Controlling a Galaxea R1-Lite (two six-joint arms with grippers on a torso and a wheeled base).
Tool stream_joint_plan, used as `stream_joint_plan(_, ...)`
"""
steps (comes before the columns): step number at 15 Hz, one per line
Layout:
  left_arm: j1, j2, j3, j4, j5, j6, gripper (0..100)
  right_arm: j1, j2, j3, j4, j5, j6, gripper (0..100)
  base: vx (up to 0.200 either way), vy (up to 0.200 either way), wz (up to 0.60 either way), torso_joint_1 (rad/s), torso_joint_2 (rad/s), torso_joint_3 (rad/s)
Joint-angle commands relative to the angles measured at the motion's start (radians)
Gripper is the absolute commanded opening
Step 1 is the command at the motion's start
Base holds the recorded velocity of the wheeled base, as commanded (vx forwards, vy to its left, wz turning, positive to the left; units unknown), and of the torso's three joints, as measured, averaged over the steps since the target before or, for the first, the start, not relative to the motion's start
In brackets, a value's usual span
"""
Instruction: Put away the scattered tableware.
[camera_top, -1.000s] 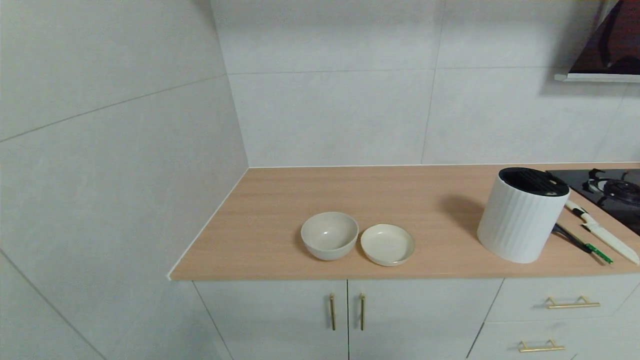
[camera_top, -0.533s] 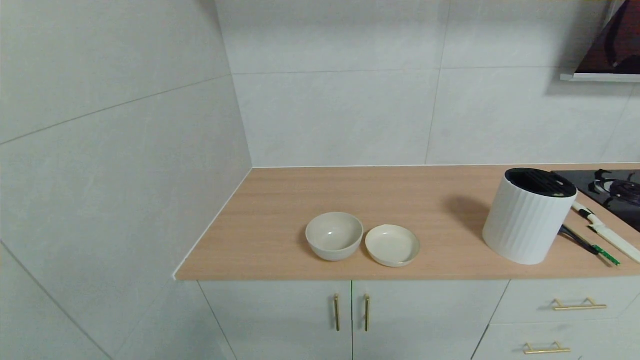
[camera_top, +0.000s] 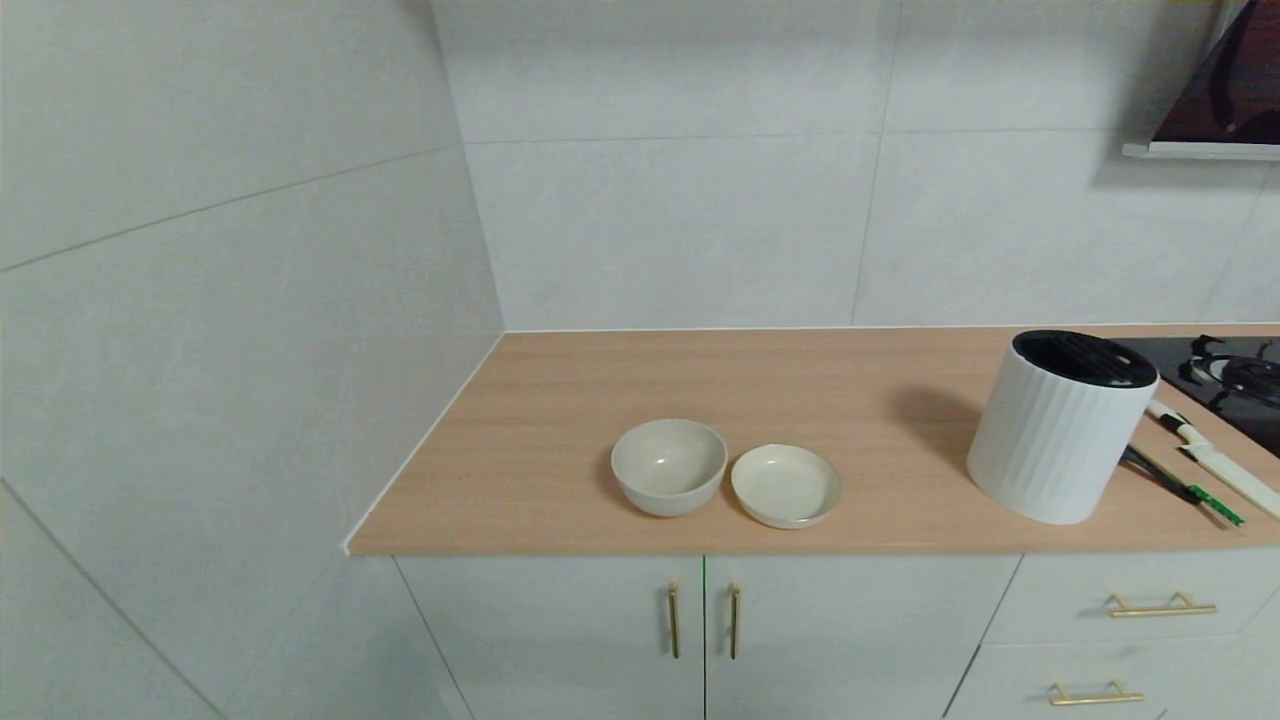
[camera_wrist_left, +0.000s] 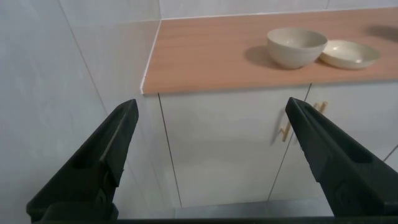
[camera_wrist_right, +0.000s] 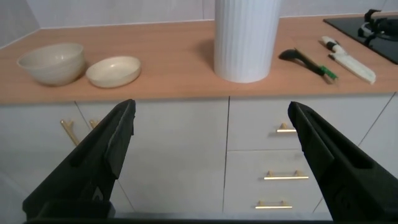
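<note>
Left gripper (camera_wrist_left: 211, 104): black fingers spread wide, holding nothing. It faces the white cabinet front (camera_wrist_left: 230, 149), short of the counter edge.

Right gripper (camera_wrist_right: 211, 106): fingers likewise spread wide, holding nothing, also short of the counter and facing the white drawers with brass handles (camera_wrist_right: 286, 177).

Ahead of the left gripper, well apart from it, a deep cream ceramic bowl (camera_top: 668, 465) stands upright on the light wooden countertop (camera_top: 800, 380) near its front edge. A shallow cream ceramic dish (camera_top: 786, 485) sits just beside the bowl, on the side toward the right gripper; rims close, contact cannot be told.

Ahead of the right gripper, well apart, stands a tall white ribbed cylindrical holder with a black slotted top (camera_top: 1058, 430), upright. The bowl and dish lie to the robot's left of this gripper's line.

Beyond the holder, on the robot's right of the right gripper: a black utensil with a green-marked handle (camera_top: 1180, 485) lying flat, its head end just beside the holder's base. Next to it, farther right, a white-handled knife with a pale blade (camera_top: 1215, 460), also flat. Behind these, a black gas hob (camera_top: 1235, 385) set into the counter.

Below the bowl and dish, two cabinet doors with vertical brass handles (camera_top: 672, 620).
</note>
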Motion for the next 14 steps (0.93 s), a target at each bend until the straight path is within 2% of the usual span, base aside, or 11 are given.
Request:
stream_joint_plan(1, -0.001, 0.0, 0.0, 0.0, 0.001, 0.0, 100, 0.0, 0.001, 0.0, 0.0, 0.0, 0.0, 100, 0.0, 0.0, 0.0, -0.168, 0.38, 0.203)
stream_joint_plan(14, -0.001, 0.0, 0.0, 0.0, -0.001, 0.0, 100, 0.0, 0.001, 0.0, 0.0, 0.0, 0.0, 100, 0.0, 0.0, 0.0, -0.237, 0.53, 0.289)
